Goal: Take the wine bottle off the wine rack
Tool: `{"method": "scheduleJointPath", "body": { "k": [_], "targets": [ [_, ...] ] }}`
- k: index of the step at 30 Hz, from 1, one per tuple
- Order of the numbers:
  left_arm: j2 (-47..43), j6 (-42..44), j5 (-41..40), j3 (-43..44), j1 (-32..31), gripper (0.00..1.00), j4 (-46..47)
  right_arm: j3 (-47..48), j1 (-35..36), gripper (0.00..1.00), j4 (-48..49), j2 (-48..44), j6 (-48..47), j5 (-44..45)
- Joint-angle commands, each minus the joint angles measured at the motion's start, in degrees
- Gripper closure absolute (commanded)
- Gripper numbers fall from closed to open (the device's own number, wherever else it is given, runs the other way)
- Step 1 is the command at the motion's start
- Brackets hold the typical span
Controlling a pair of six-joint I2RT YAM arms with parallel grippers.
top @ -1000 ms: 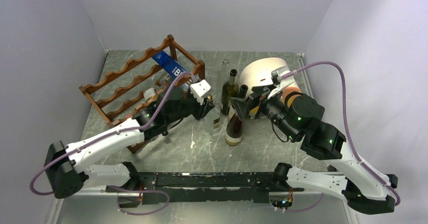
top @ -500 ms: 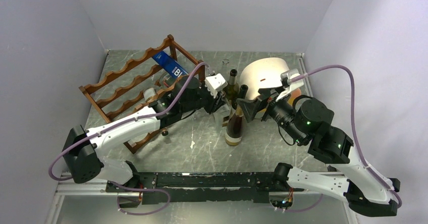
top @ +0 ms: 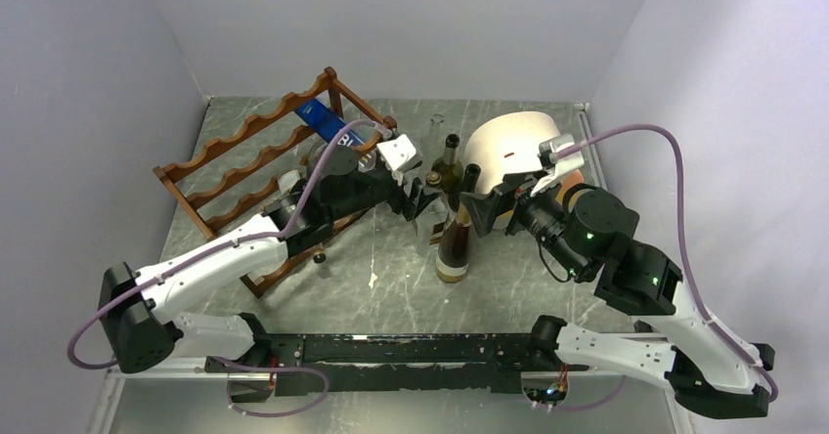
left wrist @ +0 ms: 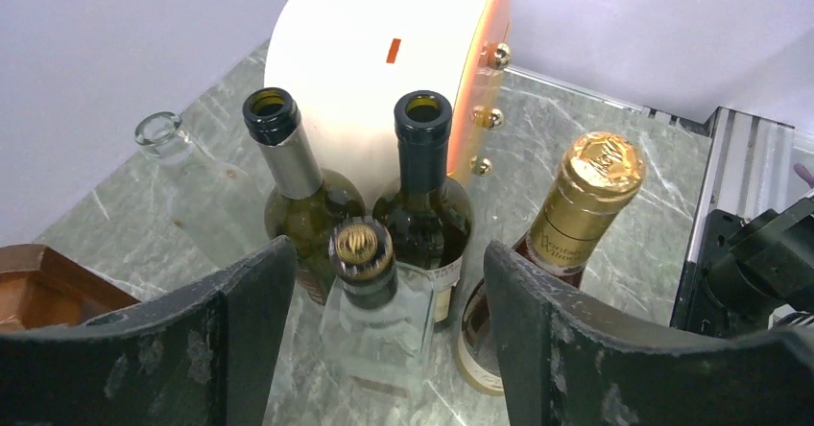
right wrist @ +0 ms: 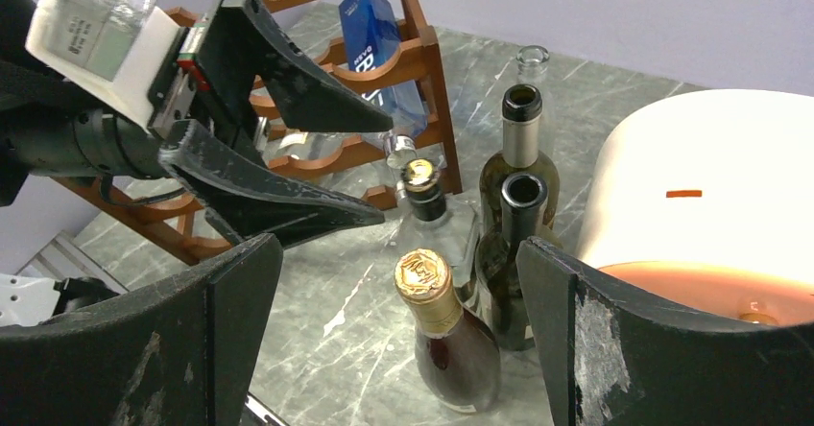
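The reddish-brown wine rack [top: 244, 155] stands at the left, and a blue-labelled bottle [top: 323, 121] lies on its top tier. A clear square bottle with a gold cap [left wrist: 363, 251] stands upright on the table among other bottles. My left gripper [left wrist: 387, 263] is open just short of its neck, touching nothing. My right gripper [right wrist: 400, 253] is open too, hovering over a gold-foiled wine bottle [right wrist: 434, 301] that stands on the table. In the top view, the left gripper [top: 418, 197] and right gripper [top: 477, 204] face each other across the bottles.
A green bottle with a silver neck [left wrist: 288, 162], a dark open bottle [left wrist: 423, 157] and an empty clear bottle [left wrist: 171, 143] stand close together. The cream-and-orange drum box [top: 513, 141] sits behind them. Another clear bottle [right wrist: 398, 148] lies lower in the rack.
My left gripper rose a little beside the bottle cluster and opened wider. The clear gold-capped bottle now stands free. The right gripper barely moved and stayed open.
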Motion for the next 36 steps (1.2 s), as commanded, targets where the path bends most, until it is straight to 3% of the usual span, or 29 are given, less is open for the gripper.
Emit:
{"method": "scheduleJointPath", "body": {
  "k": [1,7,15,19,26,31,36],
  "targets": [
    [-3.6,1.0,0.0,1.8,0.3,0.24,-3.3,2.6,0.1,0.02,0.2,-0.3,-0.7,-0.3],
    [-9.7,1.3,-5.6,3.0,3.6,0.19,-9.2,4.4,0.1,0.01,-0.6,1.9,-1.7,-1.7],
    [-17.7,3.3,-22.8,3.7,13.4,0.16,-8.8,11.3,0.2,0.00,-0.5,10.9,-7.1,-4.8],
    [-22.0,9.4,-30.9,1.7,14.7,0.17,-1.9,15.1,0.1,0.00,0.9,16.6,-9.9,-9.2],
    [-32.5,18.9,-35.6,-14.3,14.7,0.22,17.1,22.8,0.1,0.00,-2.1,29.7,-9.9,-11.6],
    [-35.7,22.6,-37.4,-20.7,14.9,0.29,20.4,25.2,0.8,0.00,-2.9,38.0,-9.4,-10.2],
    [-38.5,24.9,-38.8,-24.7,14.9,0.28,24.6,28.4,2.2,0.02,-3.5,48.0,-11.1,-7.2]
  ]
}}
